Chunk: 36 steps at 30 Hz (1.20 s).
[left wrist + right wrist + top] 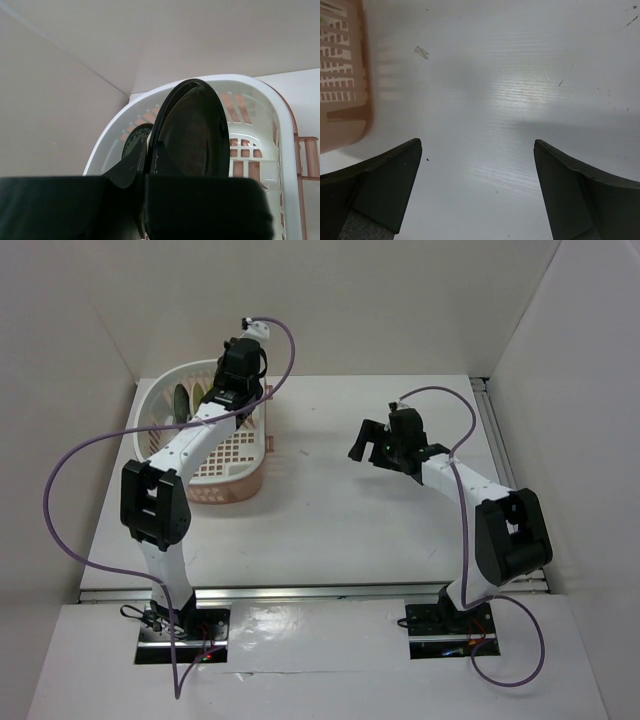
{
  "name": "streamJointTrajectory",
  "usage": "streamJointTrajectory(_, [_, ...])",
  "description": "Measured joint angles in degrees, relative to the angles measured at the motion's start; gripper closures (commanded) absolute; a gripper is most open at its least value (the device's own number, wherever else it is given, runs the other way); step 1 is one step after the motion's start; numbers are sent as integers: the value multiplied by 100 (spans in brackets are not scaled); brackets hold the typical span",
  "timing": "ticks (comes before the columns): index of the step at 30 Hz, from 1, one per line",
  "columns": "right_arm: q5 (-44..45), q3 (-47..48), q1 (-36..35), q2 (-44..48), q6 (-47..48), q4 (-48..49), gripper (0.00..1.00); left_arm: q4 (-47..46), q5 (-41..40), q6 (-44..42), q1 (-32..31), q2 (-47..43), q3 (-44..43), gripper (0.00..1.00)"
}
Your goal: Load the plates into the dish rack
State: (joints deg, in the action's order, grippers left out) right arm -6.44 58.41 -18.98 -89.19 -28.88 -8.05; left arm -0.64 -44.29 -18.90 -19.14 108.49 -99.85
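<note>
The dish rack point(232, 445) is a white basket on a pinkish-tan base at the back left. My left gripper point(232, 388) is over its far end, shut on the glossy black plate point(192, 130), which it holds upright on edge inside the rack point(260, 100). In the left wrist view, the gripper point(148, 156) pinches the plate's near rim. A dark patterned plate point(131, 144) stands upright just behind it, also seen from above point(181, 401), with a lime green plate point(199, 391) beside it. My right gripper point(368, 448) is open and empty above the bare table point(485, 85).
White walls close in the table at the back and both sides. The rack's pinkish base point(342, 115) lies to the left of my right gripper point(477, 150). Purple cables loop from both arms.
</note>
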Motion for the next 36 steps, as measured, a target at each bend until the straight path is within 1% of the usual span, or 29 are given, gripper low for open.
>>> streamJointTrajectory(5, [-66, 0, 0, -17, 0, 15, 0, -162, 70, 22, 42, 92, 238, 100])
streamJointTrajectory(16, [-181, 9, 0, -33, 4, 28, 0, -184, 68, 271, 133, 754, 273, 100])
streamJointTrajectory(28, [-326, 66, 0, -205, 4, 28, 0, -256, 66, 284, 177, 802, 278, 100])
streamJointTrajectory(36, [-424, 66, 0, -289, 4, 37, 0, -278, 83, 385, 177, 1075, 278, 100])
